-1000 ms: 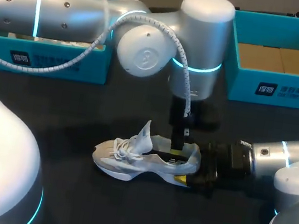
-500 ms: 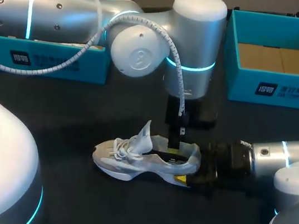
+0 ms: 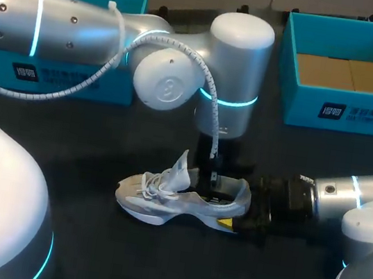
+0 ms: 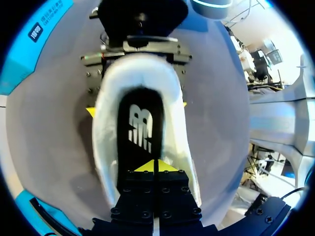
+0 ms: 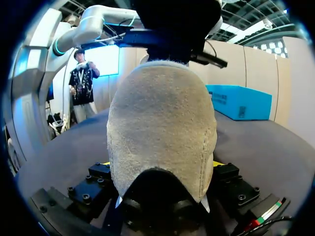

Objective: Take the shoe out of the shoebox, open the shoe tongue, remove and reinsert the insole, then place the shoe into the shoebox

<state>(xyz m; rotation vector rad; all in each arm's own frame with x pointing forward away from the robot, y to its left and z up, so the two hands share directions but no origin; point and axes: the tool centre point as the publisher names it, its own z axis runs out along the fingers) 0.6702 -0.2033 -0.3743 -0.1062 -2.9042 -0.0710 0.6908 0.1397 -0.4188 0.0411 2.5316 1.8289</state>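
A white and grey shoe (image 3: 164, 196) lies on its sole on the black table, toe to the left, tongue standing up. My left gripper (image 3: 211, 183) reaches down from above into the shoe's opening. In the left wrist view this gripper (image 4: 156, 165) is shut, its yellow tips together on the black insole (image 4: 140, 125) inside the shoe (image 4: 106, 137). My right gripper (image 3: 236, 219) comes in low from the right and is shut on the heel. The suede heel (image 5: 162, 123) fills the space between its fingers (image 5: 101, 169), which press it from both sides.
A teal shoebox (image 3: 345, 110) with brown cardboard inside stands at the back right. Another teal box (image 3: 62, 79) stands at the back left, partly behind my left arm. Bare black table lies in front of the shoe.
My left arm's wrist has shifted left and come lower, bringing its shut gripper deeper into the shoe's opening. The shoe and the right arm have stayed still.
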